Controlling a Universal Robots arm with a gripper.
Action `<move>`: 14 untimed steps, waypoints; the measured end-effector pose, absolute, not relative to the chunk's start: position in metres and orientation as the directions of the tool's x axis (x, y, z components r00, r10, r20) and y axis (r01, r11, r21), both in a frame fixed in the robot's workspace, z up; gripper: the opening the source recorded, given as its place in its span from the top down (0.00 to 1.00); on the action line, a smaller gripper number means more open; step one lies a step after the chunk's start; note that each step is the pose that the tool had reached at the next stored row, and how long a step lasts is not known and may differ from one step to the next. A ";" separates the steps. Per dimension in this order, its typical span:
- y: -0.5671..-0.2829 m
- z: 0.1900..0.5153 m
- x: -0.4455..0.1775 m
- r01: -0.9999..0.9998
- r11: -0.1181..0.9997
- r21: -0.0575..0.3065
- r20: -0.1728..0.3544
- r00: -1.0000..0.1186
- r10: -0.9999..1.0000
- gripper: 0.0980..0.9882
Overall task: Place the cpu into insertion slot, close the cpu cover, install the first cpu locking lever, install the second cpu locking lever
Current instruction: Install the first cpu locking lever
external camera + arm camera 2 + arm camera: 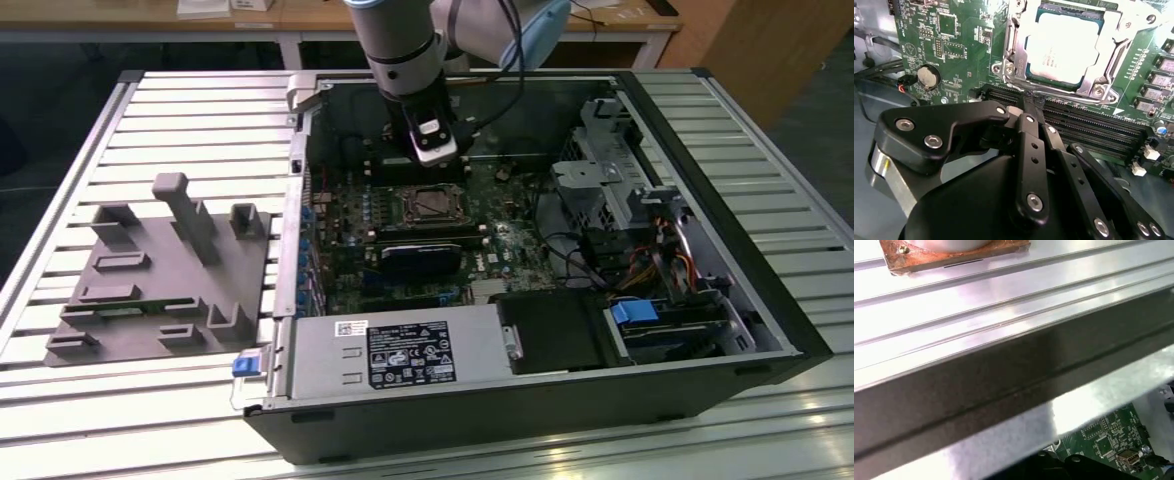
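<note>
We are seeing the end effector (1029, 102) in the second wrist view with its fingers pressed together and pinching nothing. Its tip is hovering over the memory slots (1079, 120), just beside the slot (1004, 67). We are judging the first step done: the cpu (1064, 45) is lying flat in the slot with its silvery top facing up. The cover (1116, 25) is lying down around it, framing the chip through its window, so we are counting that step as done too. Thin metal levers (1008, 42) are running along the cover's sides, but we cannot tell whether either is hooked, so we are treating the locking as unsettled. In the exterior view the arm is reaching down into the open case (534, 410), on the far side of the slot. The case is resting on the slatted table (200, 110), with a grey fixture (160, 270) at the exterior view's left.
</note>
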State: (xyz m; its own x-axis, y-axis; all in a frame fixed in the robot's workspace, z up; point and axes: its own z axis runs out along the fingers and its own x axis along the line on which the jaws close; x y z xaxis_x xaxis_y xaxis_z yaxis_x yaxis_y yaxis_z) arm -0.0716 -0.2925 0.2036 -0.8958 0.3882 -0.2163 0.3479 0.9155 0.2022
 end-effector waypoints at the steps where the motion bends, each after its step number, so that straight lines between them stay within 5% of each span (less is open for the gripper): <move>1: -0.292 0.204 -0.072 0.348 0.915 0.202 -0.216 -0.896 0.388 1.00; 14: -0.293 0.203 -0.068 0.363 0.918 0.163 -0.148 -0.910 0.386 1.00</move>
State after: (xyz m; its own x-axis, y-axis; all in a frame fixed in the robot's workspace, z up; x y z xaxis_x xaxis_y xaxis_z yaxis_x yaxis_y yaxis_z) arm -0.0682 -0.2925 0.2032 -0.9104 0.3863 -0.1481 0.3628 0.9175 0.1629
